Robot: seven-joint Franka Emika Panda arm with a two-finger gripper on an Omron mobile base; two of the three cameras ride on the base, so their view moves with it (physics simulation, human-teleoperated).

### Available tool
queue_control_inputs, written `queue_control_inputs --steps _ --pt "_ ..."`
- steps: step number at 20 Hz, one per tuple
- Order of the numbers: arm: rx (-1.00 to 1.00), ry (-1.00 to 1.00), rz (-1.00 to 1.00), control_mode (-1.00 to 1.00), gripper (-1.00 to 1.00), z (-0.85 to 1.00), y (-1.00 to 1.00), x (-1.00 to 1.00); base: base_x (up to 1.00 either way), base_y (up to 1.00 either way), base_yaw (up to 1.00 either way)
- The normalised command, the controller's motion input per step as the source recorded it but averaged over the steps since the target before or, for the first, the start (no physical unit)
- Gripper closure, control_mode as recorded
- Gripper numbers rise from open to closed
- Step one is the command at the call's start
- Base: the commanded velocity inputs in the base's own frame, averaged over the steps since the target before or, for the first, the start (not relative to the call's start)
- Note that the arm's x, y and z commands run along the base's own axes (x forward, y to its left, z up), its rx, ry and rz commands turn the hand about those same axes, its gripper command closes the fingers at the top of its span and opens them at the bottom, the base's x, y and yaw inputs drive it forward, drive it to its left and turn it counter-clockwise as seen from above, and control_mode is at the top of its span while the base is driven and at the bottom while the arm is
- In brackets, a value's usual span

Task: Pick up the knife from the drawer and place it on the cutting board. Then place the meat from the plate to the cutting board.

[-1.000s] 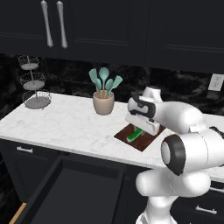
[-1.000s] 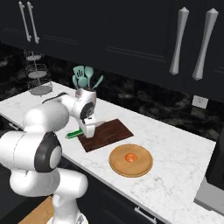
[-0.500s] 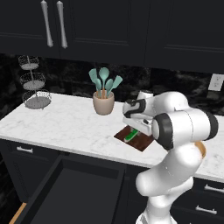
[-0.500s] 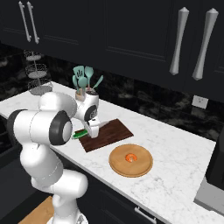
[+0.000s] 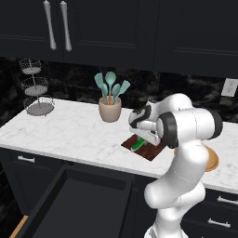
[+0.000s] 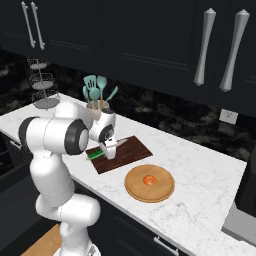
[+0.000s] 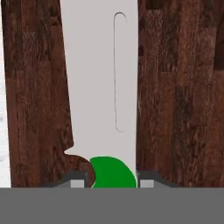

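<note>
I brought the gripper (image 7: 112,183) lower over the cutting board (image 6: 118,154); the knife (image 6: 101,151), clamped by its green handle, dropped close to the wood. The elbow swung toward 12 o'clock.

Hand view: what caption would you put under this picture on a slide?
The gripper holds the knife by its green handle, silver blade stretched out over the dark wooden cutting board.
</note>
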Motion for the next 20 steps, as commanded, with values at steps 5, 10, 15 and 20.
queue_control_inputs --steps 5,10,15,20 --pt "0.00 0.00 0.00 -1.00 -1.00 -0.12 -0.07 0.34 0.00 0.00 0.00" --pt "0.00 -0.02 0.00 -1.00 -1.00 -0.17 0.00 0.01 0.00 0.00 0.00" --pt "0.00 -0.08 -0.01 -1.00 -1.00 0.40 0.00 -0.62 0.00 0.00 0.00" --pt "0.00 -0.04 0.00 -1.00 -1.00 0.61 0.00 -1.00 0.00 0.00 0.00"
